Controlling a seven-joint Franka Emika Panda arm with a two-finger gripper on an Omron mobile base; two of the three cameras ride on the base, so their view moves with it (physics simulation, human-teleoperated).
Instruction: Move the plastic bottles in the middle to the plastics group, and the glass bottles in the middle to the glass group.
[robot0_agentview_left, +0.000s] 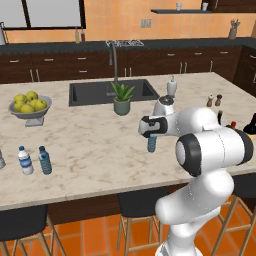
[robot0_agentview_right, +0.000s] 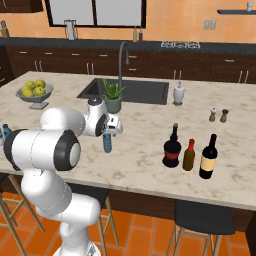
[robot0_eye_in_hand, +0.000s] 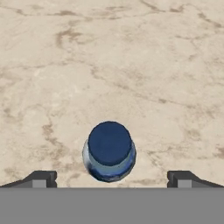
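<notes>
hand view: claw (robot0_eye_in_hand: 109, 180) spread wide and empty, hovering right over a blue-capped plastic bottle (robot0_eye_in_hand: 109, 152) standing mid tabletop (robot0_eye_in_hand: 131, 65), not gripped yet. one blue bottle (robot0_agentview_left: 45, 160) already stands beside the white-labelled bottle (robot0_agentview_left: 25, 160) at the left. near-black glass bottle (robot0_agentview_right: 172, 147) stands by the brown red-capped bottle (robot0_agentview_right: 189, 155) and wine bottle (robot0_agentview_right: 208, 157), looks placed. i judge only this middle bottle is left
</notes>
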